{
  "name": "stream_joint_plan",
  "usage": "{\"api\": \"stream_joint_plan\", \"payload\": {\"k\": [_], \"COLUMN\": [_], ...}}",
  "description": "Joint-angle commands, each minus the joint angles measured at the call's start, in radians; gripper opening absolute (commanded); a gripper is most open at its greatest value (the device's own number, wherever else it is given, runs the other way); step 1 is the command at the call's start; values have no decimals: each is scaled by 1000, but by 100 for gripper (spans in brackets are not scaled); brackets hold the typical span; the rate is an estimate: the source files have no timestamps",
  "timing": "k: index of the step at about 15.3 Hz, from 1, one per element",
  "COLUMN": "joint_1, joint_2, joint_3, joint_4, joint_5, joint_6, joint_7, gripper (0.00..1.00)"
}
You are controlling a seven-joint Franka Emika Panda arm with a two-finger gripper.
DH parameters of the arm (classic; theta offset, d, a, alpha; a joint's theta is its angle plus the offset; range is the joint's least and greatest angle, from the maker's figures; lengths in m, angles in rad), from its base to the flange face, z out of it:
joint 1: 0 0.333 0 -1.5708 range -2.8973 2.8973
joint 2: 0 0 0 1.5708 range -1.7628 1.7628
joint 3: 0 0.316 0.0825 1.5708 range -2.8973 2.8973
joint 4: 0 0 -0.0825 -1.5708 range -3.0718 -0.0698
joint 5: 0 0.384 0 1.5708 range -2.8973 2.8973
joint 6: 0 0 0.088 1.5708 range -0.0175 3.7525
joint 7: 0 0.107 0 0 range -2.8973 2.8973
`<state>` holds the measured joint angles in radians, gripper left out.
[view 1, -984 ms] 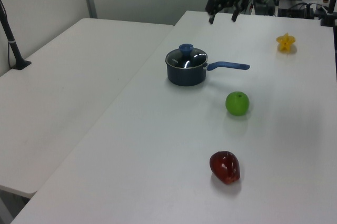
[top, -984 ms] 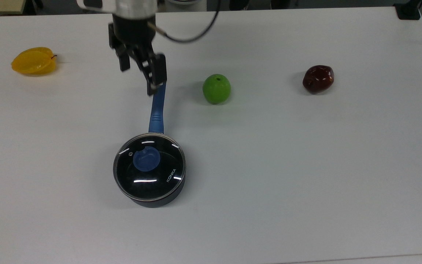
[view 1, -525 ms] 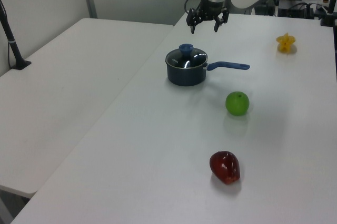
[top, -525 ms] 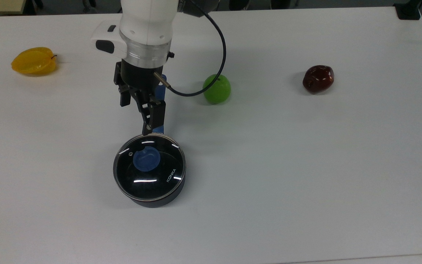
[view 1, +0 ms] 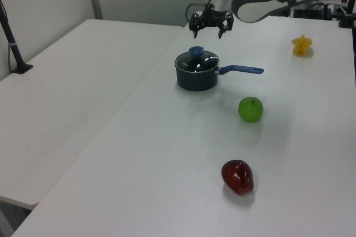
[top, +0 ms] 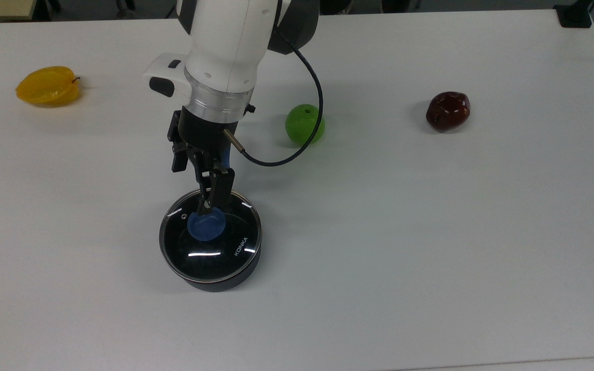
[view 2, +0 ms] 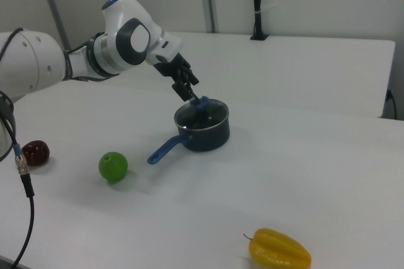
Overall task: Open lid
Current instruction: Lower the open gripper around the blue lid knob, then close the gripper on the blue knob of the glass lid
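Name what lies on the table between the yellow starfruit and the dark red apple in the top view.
In the top view, between the yellow starfruit and the dark red apple lies the green apple; the robot arm also crosses that stretch.

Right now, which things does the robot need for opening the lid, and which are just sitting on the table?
For the job:
the lid with its blue knob
the saucepan it sits on
the gripper, open, above the knob

Just lying about:
the green apple
the dark red apple
the yellow starfruit
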<state>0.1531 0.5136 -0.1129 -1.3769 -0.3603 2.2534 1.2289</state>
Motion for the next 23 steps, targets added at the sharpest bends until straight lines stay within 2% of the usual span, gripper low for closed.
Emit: {"api": "stream_joint_plan", "payload": {"k": [1, 19, 21, 23], "joint_1": [17, 29, 29, 29], "joint_2": [75, 155, 157, 158], "joint_3": [-16, -16, -16, -16], "joint_4": [82, 96, 96, 96], "joint_5": [-45, -46, -46, -58], "joint_6": [41, 95, 95, 94], "joint_7": [53, 54, 52, 52], "gripper": [100, 97, 91, 81]}}
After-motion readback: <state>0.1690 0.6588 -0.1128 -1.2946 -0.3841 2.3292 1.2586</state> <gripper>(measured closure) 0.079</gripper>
